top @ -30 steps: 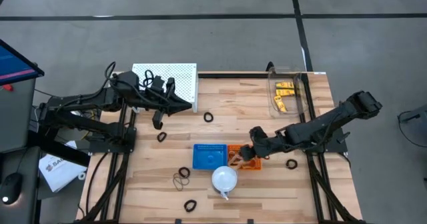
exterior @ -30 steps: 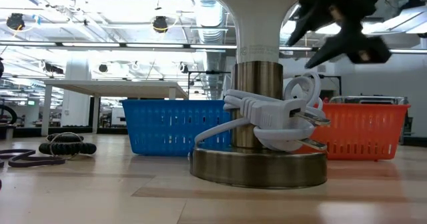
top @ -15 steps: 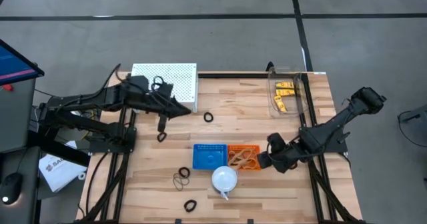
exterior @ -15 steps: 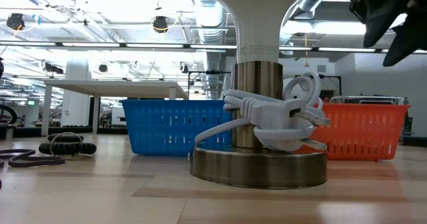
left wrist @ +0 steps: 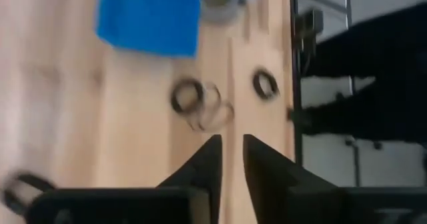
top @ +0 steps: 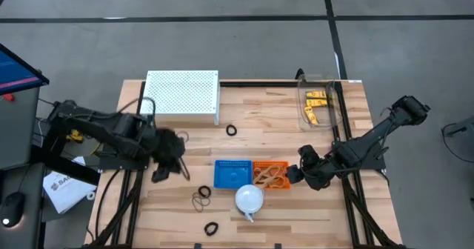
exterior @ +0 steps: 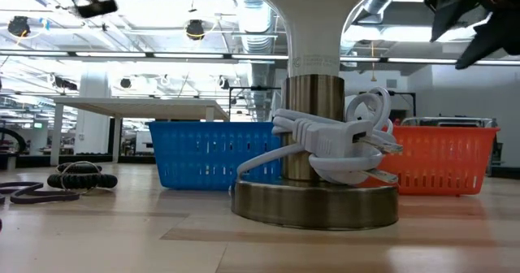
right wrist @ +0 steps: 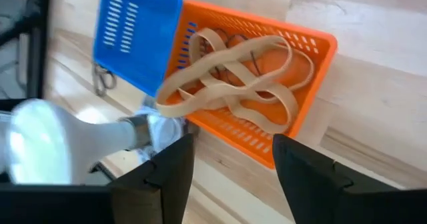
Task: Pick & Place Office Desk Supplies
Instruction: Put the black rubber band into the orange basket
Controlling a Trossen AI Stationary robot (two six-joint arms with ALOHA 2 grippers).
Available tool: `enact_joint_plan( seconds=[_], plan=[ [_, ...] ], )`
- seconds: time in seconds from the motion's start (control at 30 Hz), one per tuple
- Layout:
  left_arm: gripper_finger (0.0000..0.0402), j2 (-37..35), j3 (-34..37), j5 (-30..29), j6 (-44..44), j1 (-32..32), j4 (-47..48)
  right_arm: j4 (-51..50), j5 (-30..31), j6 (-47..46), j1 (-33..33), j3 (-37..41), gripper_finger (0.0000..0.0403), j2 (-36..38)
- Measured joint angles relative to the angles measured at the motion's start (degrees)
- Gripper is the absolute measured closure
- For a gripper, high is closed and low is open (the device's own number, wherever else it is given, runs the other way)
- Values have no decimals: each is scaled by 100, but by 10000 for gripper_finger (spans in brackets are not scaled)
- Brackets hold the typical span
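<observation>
Now the left gripper, fingers slightly parted and empty, has swung away from the white tray. Beside the orange basket, where rubber bands lie, the right gripper hangs open and empty; black rings near the blue basket await pickup.

Tan rubber bands fill the orange basket beside a blue basket.

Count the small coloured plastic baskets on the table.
2. A blue plastic basket sits mid-table, partly under the white dome lamp. An orange plastic basket holding tan bands is right beside it, nearer the right arm. None seems hidden.
</observation>
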State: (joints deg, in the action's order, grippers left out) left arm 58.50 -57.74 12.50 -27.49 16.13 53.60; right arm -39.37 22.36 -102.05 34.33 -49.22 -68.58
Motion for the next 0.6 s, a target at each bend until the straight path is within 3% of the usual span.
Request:
enact_joint_plan(
  seconds=[0.13, 0.27, 0.47, 0.6],
  plan=[
    [314, 0, 581, -23, -977, 883, -377, -3, 265, 1, -17, -1, 207, 150],
    [292, 0, 1256, -166, -2039, 1794, -1368, -9, 374, 81, -47, -1, 206, 339],
    [266, 115, 2113, -941, -2992, 2962, -3211, -7, 644, 435, -79, 0, 207, 654],
    [254, 441, 2409, -1490, -3040, 3422, -3996, -8, 945, 629, -76, -1, 207, 849]
  ],
)
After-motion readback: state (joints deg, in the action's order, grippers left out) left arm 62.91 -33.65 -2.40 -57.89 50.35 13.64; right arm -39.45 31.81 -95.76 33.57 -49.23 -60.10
